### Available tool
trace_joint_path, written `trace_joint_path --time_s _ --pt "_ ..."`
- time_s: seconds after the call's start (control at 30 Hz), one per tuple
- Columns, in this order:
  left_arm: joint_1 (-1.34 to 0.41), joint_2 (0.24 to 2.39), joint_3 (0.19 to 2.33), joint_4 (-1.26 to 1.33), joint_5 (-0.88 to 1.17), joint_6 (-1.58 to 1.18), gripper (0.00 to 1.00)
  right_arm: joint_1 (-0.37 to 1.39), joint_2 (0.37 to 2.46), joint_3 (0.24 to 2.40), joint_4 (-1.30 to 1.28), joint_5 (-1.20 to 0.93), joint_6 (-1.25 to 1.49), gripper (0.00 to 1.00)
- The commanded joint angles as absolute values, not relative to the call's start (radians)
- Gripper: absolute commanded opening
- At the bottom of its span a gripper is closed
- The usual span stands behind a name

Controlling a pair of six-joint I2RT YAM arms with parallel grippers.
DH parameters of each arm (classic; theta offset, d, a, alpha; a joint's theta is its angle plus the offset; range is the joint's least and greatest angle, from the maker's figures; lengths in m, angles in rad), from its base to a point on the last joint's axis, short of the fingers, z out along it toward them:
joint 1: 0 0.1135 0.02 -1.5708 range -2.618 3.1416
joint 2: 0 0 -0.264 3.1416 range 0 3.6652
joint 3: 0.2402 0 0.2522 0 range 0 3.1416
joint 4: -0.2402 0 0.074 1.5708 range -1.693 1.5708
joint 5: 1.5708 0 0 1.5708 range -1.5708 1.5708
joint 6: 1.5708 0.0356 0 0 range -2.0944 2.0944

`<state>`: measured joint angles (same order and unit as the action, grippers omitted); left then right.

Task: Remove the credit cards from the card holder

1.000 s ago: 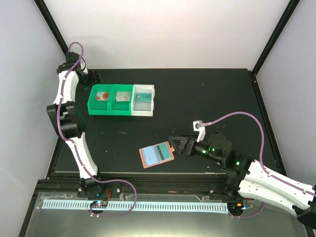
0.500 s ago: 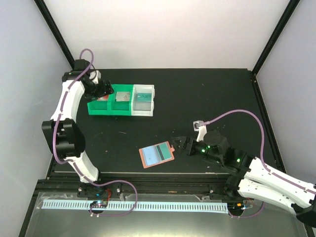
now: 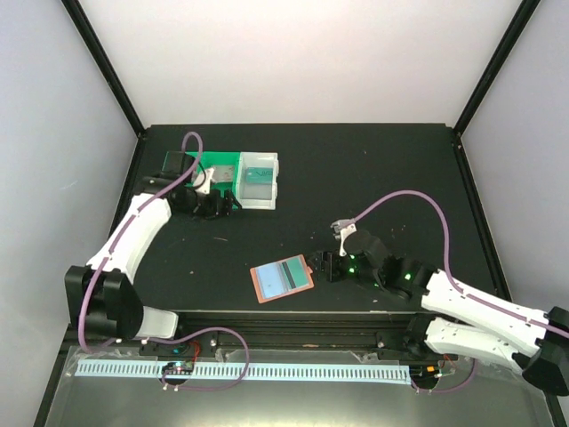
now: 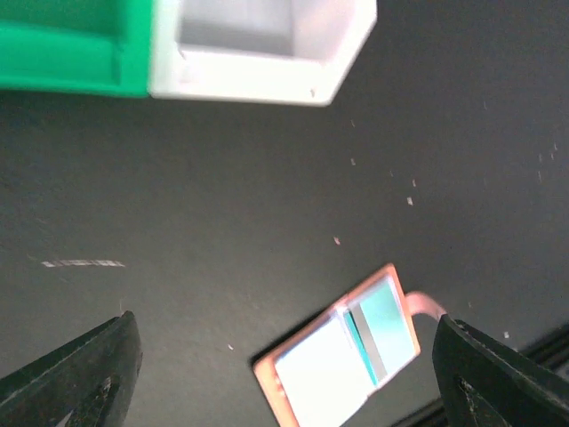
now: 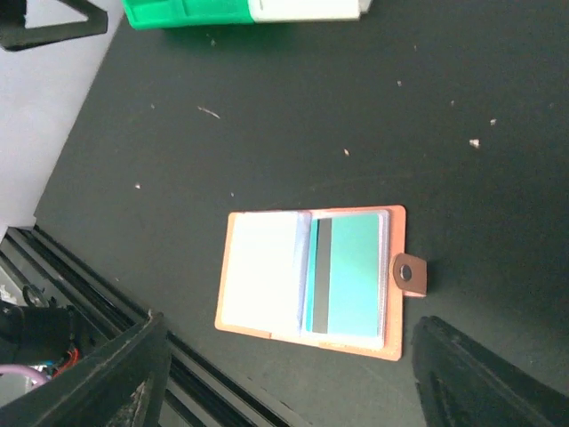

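Observation:
The salmon-pink card holder (image 3: 265, 285) lies open and flat near the table's front edge. A teal credit card (image 3: 296, 273) with a dark stripe sits in its right pocket; the left pocket looks pale. My left gripper (image 3: 213, 206) is open and empty, just in front of the bins and well back-left of the holder. In the left wrist view the holder (image 4: 311, 374) and teal card (image 4: 384, 318) lie between the fingertips (image 4: 80, 374). My right gripper (image 3: 322, 264) is open and empty, just right of the holder's tab (image 5: 411, 272). The holder (image 5: 258, 271) and card (image 5: 354, 271) show in the right wrist view.
Green bins (image 3: 222, 165) and a white bin (image 3: 260, 197) stand at the back left; the white one holds a bluish card (image 3: 260, 174). My left arm covers part of the green bins. The metal rail (image 5: 133, 356) of the front edge lies close to the holder.
My left arm has swung from the back left corner of the green bins to the front of them, toward the table's middle. My right gripper has moved lower. The holder has not moved.

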<state>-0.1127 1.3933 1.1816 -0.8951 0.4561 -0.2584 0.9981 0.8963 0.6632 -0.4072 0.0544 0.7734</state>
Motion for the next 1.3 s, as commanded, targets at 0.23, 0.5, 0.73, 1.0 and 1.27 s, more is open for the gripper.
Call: trace_joint_path --time_s 0.23,0.5,0.73,1.0,1.27 --pt "-0.255 1.232 0.878 -0.665 0.588 -0.411 0.89 1.002 1.067 0.673 -0.336 0.022 0.733 0.44" --pt "-0.38 1.191 0.748 -0.532 0.632 -0.535 0.82 1.002 1.192 0.663 -0.263 0.052 0.719 0.41" --pt "-0.439 1.176 0.623 -0.417 0.608 -0.617 0.72 1.002 1.305 0.644 -0.16 0.06 0.717 0.4" --pt "-0.447 1.181 0.482 -0.241 0.628 -0.7 0.59 1.002 1.4 0.639 -0.124 0.064 0.711 0.37" --pt "-0.459 1.198 0.466 -0.237 0.579 -0.715 0.54 1.001 1.427 0.597 -0.084 0.061 0.74 0.23"
